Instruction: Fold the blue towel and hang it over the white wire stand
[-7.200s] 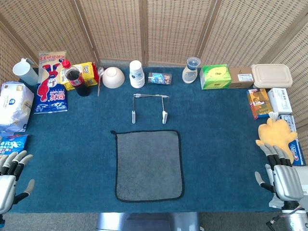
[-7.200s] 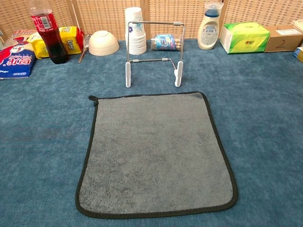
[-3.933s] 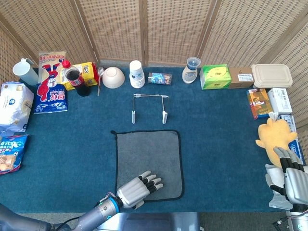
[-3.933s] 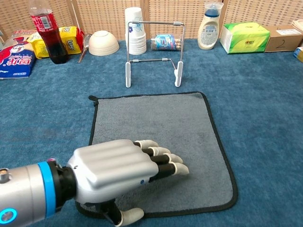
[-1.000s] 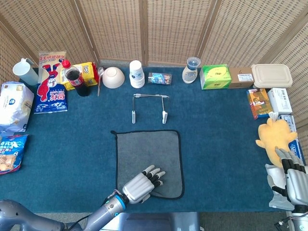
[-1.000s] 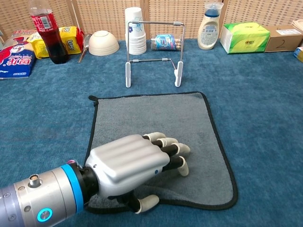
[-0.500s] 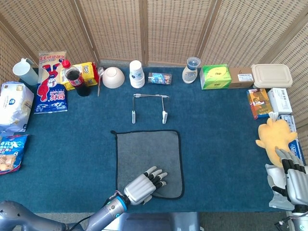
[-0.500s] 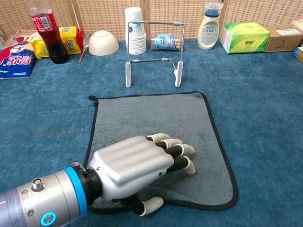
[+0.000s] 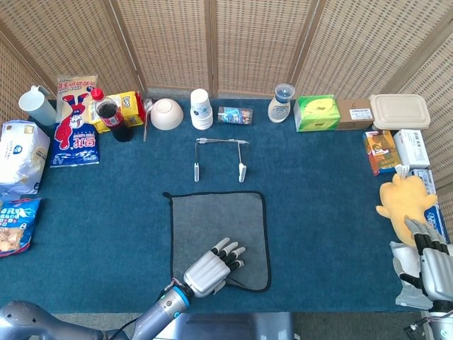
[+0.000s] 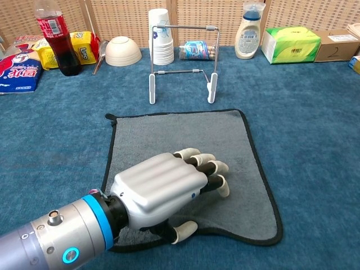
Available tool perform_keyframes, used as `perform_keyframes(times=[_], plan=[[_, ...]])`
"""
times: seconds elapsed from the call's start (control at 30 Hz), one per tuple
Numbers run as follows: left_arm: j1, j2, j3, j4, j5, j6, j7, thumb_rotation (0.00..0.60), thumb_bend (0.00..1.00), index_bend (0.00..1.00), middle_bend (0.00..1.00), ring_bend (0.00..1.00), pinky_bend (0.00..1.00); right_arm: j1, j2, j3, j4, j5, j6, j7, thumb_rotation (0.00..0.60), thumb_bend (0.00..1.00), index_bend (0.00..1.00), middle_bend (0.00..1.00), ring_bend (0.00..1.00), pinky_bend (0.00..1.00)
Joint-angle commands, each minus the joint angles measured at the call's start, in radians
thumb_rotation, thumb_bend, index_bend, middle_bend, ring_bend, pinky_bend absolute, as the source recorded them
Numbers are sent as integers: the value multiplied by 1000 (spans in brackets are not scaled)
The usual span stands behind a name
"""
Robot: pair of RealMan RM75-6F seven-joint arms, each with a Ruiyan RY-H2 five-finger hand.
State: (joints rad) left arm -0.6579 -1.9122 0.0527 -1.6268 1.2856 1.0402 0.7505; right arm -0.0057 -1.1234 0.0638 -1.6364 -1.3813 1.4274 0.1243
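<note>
The towel (image 9: 219,219) is grey with a black hem and lies flat on the blue table cover, just in front of the white wire stand (image 9: 220,157). In the chest view the stand (image 10: 183,56) stands upright beyond the towel (image 10: 180,135). My left hand (image 9: 212,269) lies on the towel's near part. Its fingers curl down into the cloth and its thumb sits at the near hem (image 10: 163,191), which is drawn up a little beneath it. My right hand (image 9: 425,265) rests at the table's right front corner and holds nothing.
Along the back stand a cola bottle (image 9: 113,117), a bowl (image 9: 166,113), stacked paper cups (image 9: 202,108), a detergent bottle (image 9: 281,104) and a green tissue box (image 9: 317,113). Snack bags (image 9: 18,156) line the left edge. Boxes and a yellow plush toy (image 9: 405,198) line the right.
My left hand has come in from the left and down onto the towel and its fingers have curled in more. The near hem has bunched slightly toward the hand. The right hand has moved a little to the right.
</note>
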Motion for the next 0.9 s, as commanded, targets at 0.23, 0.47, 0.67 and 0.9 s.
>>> perform_keyframes(times=[0.23,0.47,0.67,0.9], plan=[[10,0,2,-4,-2,0,-2,600,198,245,109,0,0,-2,1,-2,2,-2,1,4,600,361,84,108,22,0],[13,-3,-2,-10,-13,-11,-7,600,199,242,101,0,0,-2,1,-2,0,-3,1,3,600,362,83,108,24,0],[9,20,10,-42,-7,-35,-26,600,199,235,92,0,0,-4,2,-3,0,-2,2,3,600,362,83,109,26,0],[8,15,11,-34,-8,-45,-28,600,198,235,92,0,0,-4,1,-3,-2,-2,1,1,600,363,83,108,27,0]])
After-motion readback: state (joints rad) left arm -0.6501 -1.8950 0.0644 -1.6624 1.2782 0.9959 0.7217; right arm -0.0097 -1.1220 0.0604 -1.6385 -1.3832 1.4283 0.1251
